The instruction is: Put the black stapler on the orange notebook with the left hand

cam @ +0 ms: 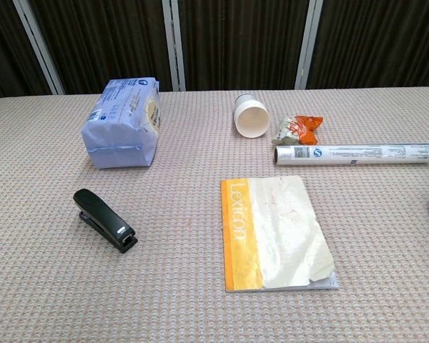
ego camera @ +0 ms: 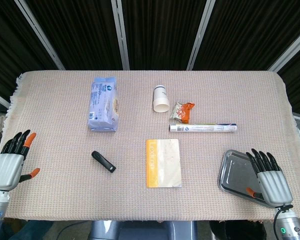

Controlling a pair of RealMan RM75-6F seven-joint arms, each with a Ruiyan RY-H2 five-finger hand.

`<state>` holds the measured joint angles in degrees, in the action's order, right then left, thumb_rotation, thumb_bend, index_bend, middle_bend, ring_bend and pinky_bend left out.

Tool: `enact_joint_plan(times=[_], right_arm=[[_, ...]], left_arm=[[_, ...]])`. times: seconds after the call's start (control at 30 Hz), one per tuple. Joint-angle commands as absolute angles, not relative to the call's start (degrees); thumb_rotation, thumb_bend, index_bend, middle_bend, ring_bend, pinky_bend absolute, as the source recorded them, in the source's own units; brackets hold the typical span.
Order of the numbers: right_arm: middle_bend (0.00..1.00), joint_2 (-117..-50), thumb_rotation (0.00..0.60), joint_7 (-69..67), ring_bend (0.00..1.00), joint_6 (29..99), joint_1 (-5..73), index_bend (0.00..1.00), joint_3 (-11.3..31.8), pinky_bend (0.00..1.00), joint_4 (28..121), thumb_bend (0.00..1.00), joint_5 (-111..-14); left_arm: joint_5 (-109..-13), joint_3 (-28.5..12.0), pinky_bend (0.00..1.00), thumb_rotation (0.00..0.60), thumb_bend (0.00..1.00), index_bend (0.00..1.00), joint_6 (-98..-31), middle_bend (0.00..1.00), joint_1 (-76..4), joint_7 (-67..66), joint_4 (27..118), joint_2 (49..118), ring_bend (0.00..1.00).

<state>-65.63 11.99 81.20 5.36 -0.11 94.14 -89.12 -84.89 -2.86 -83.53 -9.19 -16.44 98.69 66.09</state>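
Black stapler (ego camera: 103, 161) on cloth left of orange notebook (ego camera: 163, 163), left hand (ego camera: 11, 161) empty.

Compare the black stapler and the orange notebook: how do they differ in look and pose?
The black stapler is small, narrow and raised, while the orange notebook is wide and lies flat. The stapler is all black; the notebook has an orange strip and a pale, worn cover. The stapler lies diagonally; the notebook lies almost straight. Both rest on the table, untouched.

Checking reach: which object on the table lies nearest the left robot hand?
The black stapler; the left robot hand hovers open at the table's edge, the blue pack farther away.
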Motion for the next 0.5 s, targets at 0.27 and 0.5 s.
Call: enact_joint_plan(times=[0.27, 0.5], right_arm=[[0.0, -65.4, 0.6, 11.4, 0.0, 81.3, 5.3, 0.0, -0.1, 0.0, 94.1, 0.02, -89.1], [0.0, -65.2, 0.6, 10.8, 0.0, 81.9, 5.2, 0.0, 0.0, 0.0, 94.4, 0.02, -89.4]], left_arm=[[-84.9, -2.7, 0.15, 0.6, 0.09, 0.0, -81.7, 0.0, -10.1, -17.6, 99.1, 66.4, 0.0], [-87.5, -3.6, 0.18, 0.6, 0.09, 0.0, -79.3, 0.04, -13.2, -16.3, 97.0, 67.3, 0.0]])
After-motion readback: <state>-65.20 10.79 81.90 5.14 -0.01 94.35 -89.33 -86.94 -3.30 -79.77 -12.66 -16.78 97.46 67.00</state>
